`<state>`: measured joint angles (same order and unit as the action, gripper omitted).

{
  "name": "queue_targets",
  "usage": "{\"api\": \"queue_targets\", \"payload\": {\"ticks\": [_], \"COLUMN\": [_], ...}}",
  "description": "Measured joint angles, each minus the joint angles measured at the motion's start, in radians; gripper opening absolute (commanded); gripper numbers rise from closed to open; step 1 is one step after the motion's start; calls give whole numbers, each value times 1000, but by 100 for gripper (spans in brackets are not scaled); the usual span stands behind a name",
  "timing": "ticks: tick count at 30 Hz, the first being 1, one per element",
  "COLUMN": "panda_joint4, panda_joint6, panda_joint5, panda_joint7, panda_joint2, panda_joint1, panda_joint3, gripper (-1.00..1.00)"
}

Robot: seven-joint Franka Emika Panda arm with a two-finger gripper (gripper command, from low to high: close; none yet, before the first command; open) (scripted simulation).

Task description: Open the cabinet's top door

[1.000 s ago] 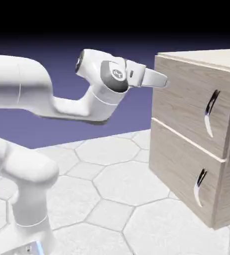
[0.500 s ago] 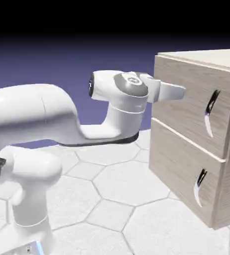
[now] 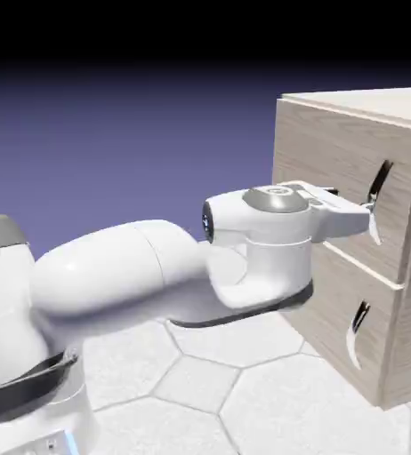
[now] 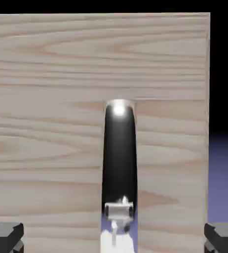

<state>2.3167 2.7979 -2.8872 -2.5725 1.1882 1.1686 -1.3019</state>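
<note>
In the exterior view, the cabinet [image 3: 338, 240] is standing at 3 o'clock, and its top door [image 3: 320, 160] is filling the part between 2 and 3 o'clock, lying shut. The door's handle [image 3: 380, 182] is curving down near 3 o'clock, close to the door's far upright edge. The lower door [image 3: 325, 307] is sitting beneath, also shut, with its own handle showing near 4 o'clock. The arm [image 3: 116, 271] is reaching across from between 7 and 9 o'clock toward 3 o'clock, and the hand [image 3: 320, 209] is pointing at the top door, its front end overlapping the handle's lower part.

In the hand view, the gripper [image 4: 114, 237] is holding its jaws wide open and is gripping nothing. One fingertip is showing between 7 and 8 o'clock, the other between 4 and 5. The top door's handle is running from the middle down to 6 o'clock, lying between the fingertips with a clear gap on either side. The door's wood is spreading behind it, its edge running upright at 3 o'clock, and the blue-violet backdrop [image 4: 225, 178] is showing beyond, between 3 and 4 o'clock.
</note>
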Motion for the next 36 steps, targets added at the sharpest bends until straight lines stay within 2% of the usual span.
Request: {"api": "queue_targets", "payload": {"ticks": [5, 6, 8, 19, 32, 36], "panda_joint4": [-125, -144, -144, 168, 500, 547], "panda_joint6": [-10, -11, -11, -203, -422, -430], "panda_joint5": [-9, -10, -10, 15, 378, 478], "panda_joint7": [5, 5, 5, -325, -304, -325], "panda_joint2": [-19, -21, -21, -279, -240, -236], "panda_joint1": [145, 167, 167, -227, -641, -749], "panda_joint3": [-61, -70, -70, 197, 659, 804], "gripper": [0, -100, -100, -100, -100, -100]}}
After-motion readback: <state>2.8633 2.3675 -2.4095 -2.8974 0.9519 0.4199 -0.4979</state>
